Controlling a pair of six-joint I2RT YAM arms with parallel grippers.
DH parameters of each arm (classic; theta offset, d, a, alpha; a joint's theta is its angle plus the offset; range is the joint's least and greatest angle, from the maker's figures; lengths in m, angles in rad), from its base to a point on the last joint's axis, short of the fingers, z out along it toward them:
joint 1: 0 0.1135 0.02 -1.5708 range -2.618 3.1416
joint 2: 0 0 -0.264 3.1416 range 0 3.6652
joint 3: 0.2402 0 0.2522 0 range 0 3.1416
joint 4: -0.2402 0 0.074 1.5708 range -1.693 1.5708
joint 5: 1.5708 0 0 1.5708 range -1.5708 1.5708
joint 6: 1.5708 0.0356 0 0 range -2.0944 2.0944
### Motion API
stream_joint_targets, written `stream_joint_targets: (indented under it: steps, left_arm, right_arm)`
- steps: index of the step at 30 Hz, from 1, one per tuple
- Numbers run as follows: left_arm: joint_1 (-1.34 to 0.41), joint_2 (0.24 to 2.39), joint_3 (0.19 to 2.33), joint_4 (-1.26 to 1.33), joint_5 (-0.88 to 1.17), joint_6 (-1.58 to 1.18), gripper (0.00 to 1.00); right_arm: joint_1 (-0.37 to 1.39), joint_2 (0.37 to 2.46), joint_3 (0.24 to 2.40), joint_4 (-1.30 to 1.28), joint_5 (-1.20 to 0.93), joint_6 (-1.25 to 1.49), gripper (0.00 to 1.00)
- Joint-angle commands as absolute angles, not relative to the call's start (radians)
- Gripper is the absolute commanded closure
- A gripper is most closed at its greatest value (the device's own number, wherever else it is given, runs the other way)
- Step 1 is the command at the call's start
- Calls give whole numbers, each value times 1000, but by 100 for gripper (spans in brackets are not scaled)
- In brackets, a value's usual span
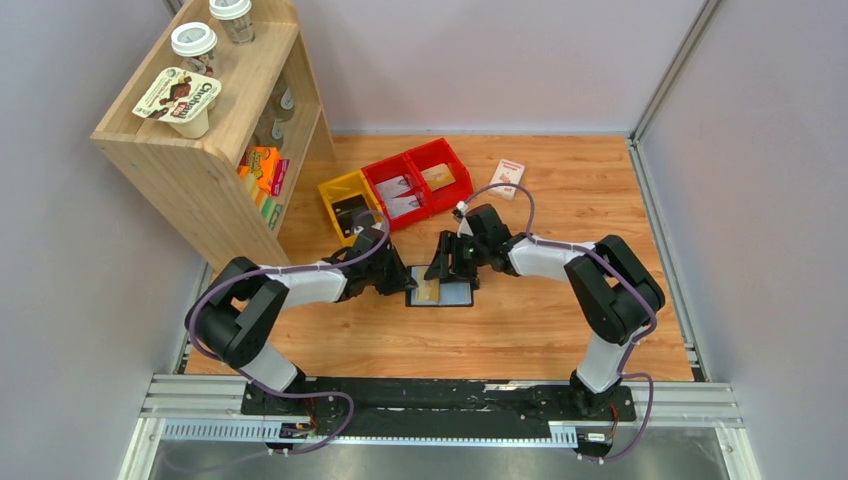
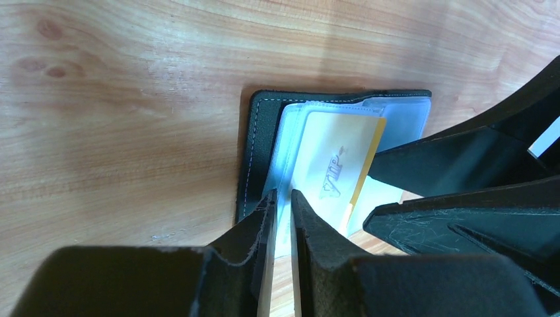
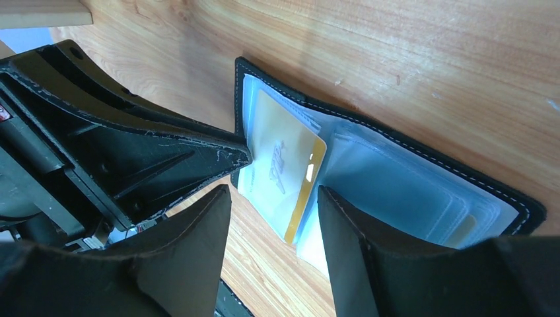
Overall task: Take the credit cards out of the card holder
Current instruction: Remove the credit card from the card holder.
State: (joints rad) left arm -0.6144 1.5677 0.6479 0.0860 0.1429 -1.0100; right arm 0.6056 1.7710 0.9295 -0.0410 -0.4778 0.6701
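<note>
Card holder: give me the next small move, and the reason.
Probably close the right gripper on the card and draw it out. The card's gold edge sticks out of its sleeve, between the open right jaws, while the left gripper is closing on the sleeve edge of the holder and should steady it.

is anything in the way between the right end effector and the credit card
Nothing visible. The open right end effector straddles the protruding end of the credit card; the left end effector is closing on a sleeve of the card holder, off to one side.
</note>
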Motion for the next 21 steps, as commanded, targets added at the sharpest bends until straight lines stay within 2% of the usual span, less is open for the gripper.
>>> stream_joint_targets:
  steps: [1,16,21]
  left_arm:
    - [-620,1597,611,75,137,-1026,79]
    - [-620,1578,600,55,124,-1035,80]
    - [-620,1583,600,55,127,-1037,81]
  right_arm:
    - [604,1770,913,-34,-483,669,43]
    - [578,1697,789,322,-636,772,74]
    - [572,1716,759,434,-681,811,80]
